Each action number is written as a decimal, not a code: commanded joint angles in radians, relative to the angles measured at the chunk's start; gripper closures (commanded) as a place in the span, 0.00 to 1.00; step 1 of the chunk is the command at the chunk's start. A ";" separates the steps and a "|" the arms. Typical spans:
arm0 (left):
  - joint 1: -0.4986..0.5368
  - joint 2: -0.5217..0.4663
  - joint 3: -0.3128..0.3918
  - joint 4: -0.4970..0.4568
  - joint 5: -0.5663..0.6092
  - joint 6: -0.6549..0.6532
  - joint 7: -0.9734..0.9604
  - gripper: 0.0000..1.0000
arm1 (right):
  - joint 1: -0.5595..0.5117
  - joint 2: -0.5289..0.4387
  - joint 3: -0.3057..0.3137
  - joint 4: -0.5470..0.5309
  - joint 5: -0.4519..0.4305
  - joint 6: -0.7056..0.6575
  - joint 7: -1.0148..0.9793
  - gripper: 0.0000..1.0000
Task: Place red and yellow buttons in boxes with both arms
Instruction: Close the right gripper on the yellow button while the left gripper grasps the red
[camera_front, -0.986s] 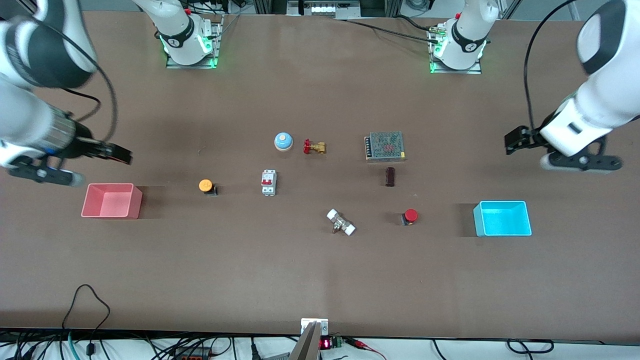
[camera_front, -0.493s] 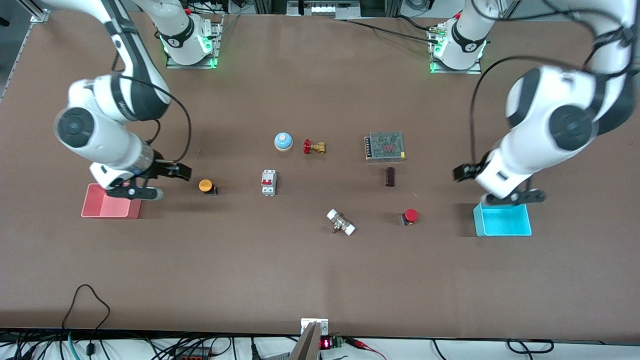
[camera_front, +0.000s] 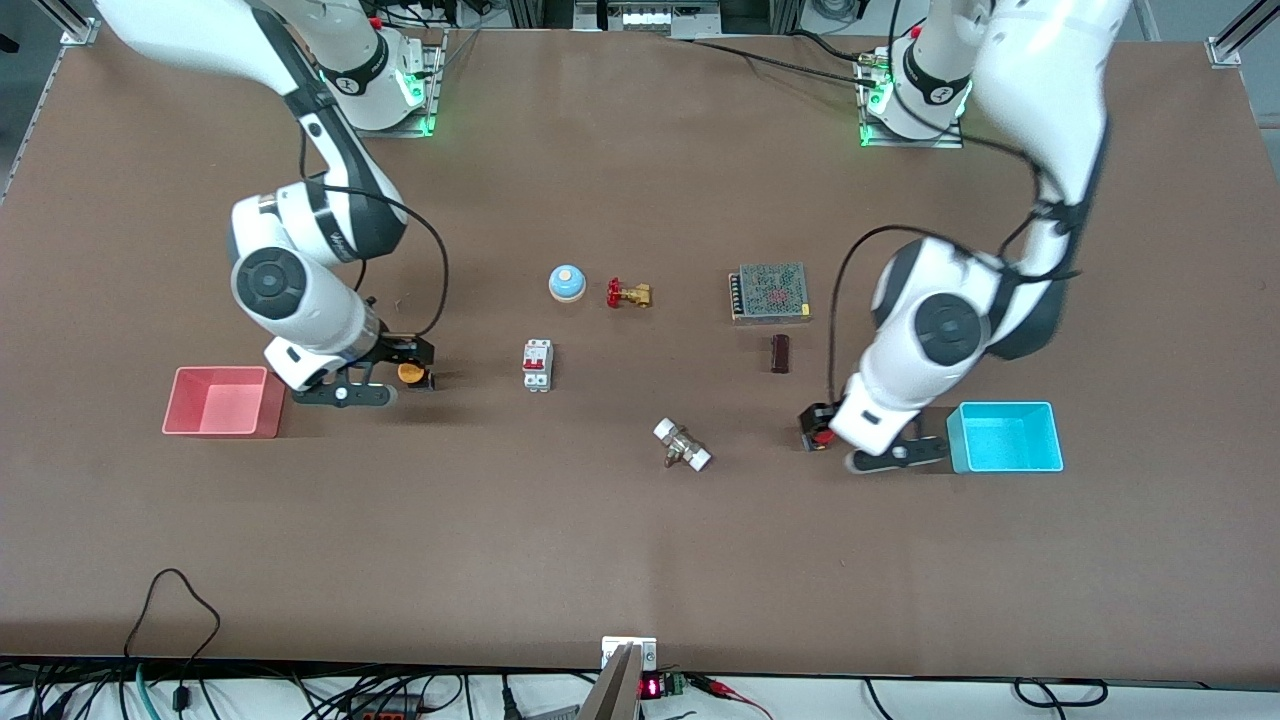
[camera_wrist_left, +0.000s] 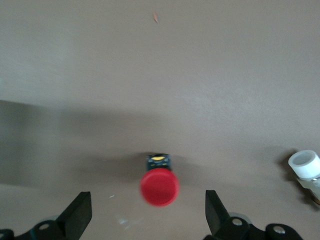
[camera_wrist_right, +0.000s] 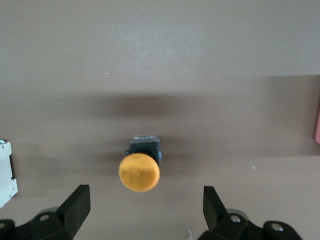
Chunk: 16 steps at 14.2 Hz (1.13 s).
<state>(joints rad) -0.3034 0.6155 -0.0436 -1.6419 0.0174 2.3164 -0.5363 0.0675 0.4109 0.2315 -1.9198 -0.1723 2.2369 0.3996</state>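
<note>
A: Where is the right gripper (camera_front: 415, 352)?

B: It hangs over the yellow button (camera_front: 409, 372), which sits on the brown table (camera_front: 640, 540) beside the pink-red box (camera_front: 222, 401), on the side toward the circuit breaker (camera_front: 537, 365). In the right wrist view its fingers (camera_wrist_right: 75, 202) are spread wide with the yellow button (camera_wrist_right: 139, 171) between them — nothing is gripped.

A: And the left gripper (camera_front: 812, 425)?

B: It is over the red button (camera_front: 820, 434), which lies beside the cyan box (camera_front: 1005, 437), toward the middle of the table. The left wrist view shows its fingers (camera_wrist_left: 78, 212) parted, the red button (camera_wrist_left: 159, 187) lying free between them on its black base.

A: Are the boxes holding anything?

B: Both stand open-topped at their ends of the table — pink-red at the right arm's end, cyan at the left arm's — with no button inside.

A: What else lies there?

B: A blue bell (camera_front: 566, 283) beside a brass valve (camera_front: 628, 294) with a red handwheel, a metal power supply (camera_front: 770, 292), a dark brown block (camera_front: 780, 353) just nearer the front camera than it, and a white-capped fitting (camera_front: 682, 445) nearer still
</note>
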 joint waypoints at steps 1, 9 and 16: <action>-0.016 0.058 0.017 0.031 0.060 0.035 -0.011 0.00 | 0.003 0.042 0.003 0.009 -0.027 0.062 0.031 0.00; -0.022 0.110 0.013 -0.004 0.093 0.153 -0.068 0.40 | -0.008 0.103 0.002 0.001 -0.084 0.116 0.028 0.00; -0.014 0.070 0.014 -0.021 0.095 0.133 -0.054 0.81 | -0.006 0.128 0.002 -0.001 -0.084 0.116 0.030 0.02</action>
<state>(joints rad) -0.3184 0.7290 -0.0359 -1.6516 0.0810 2.4602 -0.5802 0.0676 0.5316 0.2261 -1.9200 -0.2346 2.3445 0.4109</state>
